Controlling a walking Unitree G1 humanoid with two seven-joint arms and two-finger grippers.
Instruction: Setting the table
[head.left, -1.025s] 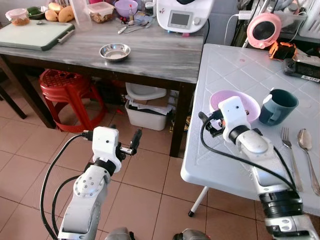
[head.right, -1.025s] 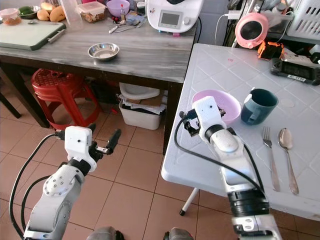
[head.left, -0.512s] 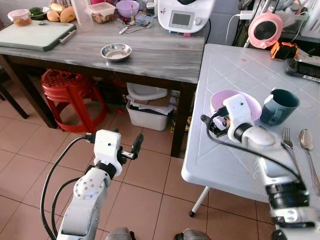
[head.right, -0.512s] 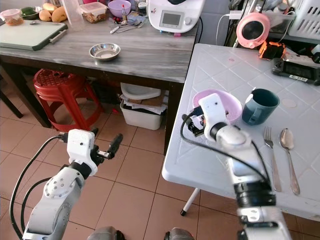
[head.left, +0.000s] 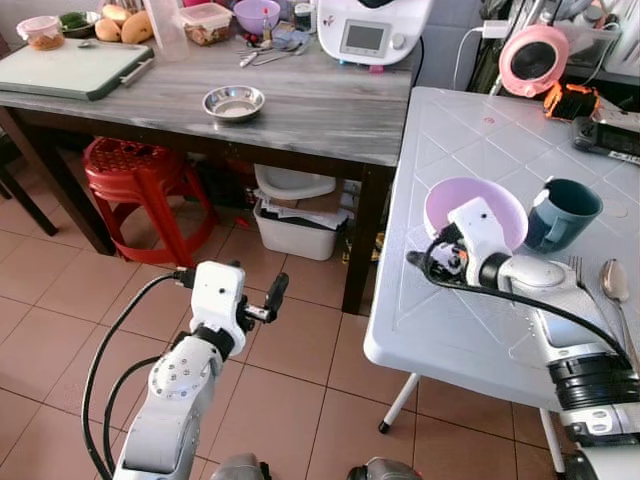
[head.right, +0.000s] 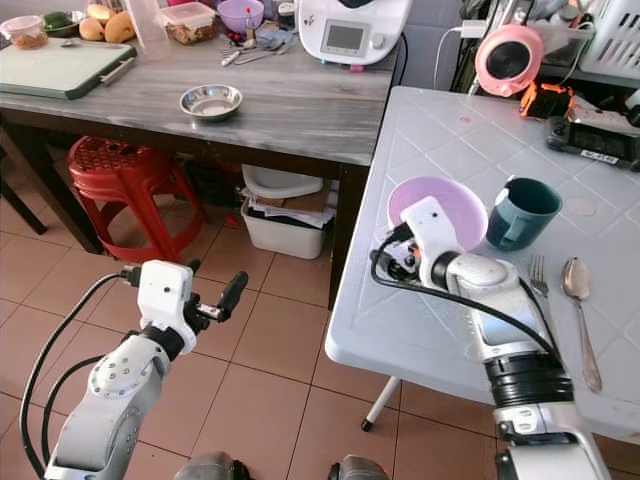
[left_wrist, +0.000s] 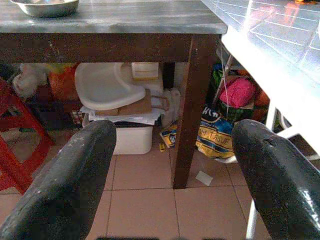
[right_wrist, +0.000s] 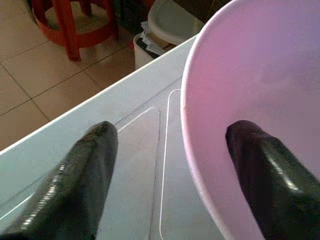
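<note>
While our left gripper (left_wrist: 172, 165) hangs over the floor with jaws apart, our right gripper (right_wrist: 170, 165) straddles the near rim of the pink bowl (head.left: 478, 205) on the white desk (head.left: 470, 330), jaws apart; a teal mug (head.left: 562, 212) stands just beside it.

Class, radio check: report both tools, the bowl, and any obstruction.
Right tool open, straddling pink bowl rim, one finger inside. Left tool open, idle over floor. Bowl on white table; teal mug close beside it.
</note>
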